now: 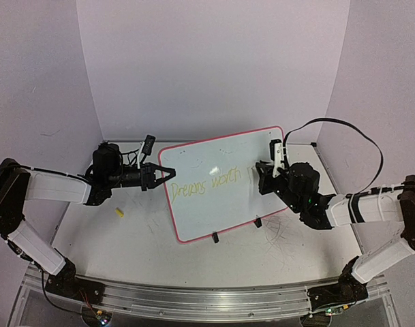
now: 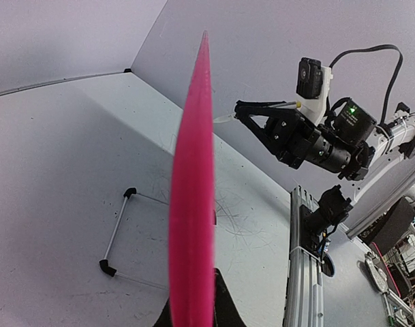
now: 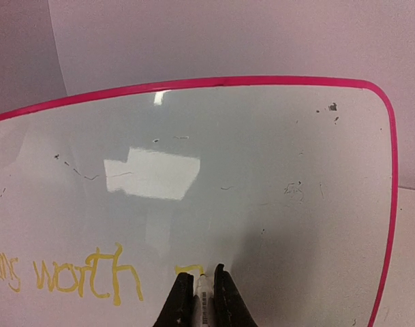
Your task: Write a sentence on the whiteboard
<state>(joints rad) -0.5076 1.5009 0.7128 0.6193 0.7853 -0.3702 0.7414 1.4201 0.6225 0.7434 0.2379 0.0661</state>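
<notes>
Step in hand: mid-writing, approx. two words down and a third just begun, by my read. The whiteboard (image 1: 217,214) stands tilted on its small black legs mid-tabletop (image 1: 146,255), between the two arms. The sentence (image 1: 208,182) runs in yellow across the board's middle: "Dreams worth", plus the first stroke of a new letter just right of "worth". Right tool (image 3: 202,303) is clamped on a marker (image 3: 203,289), tip at the board face right by that fresh stroke. Left tool (image 1: 167,172) is closed on the board's left edge, pink rim pinched btwn its fingers in the left wrist view, prob. bracing it vs. pen pressure. A small yellow piece (image 1: 118,212), poss. the cap, lies on the tabletop left of the board. Next move calls for finishing that letter, then stepping rightward w/ light, even contact on the same baseline. There's blank board to the right, but the rim isn't far off, so letters need to be compact. Left grip needs to be firm so the board doesn't swivel or tip on its legs.
</notes>
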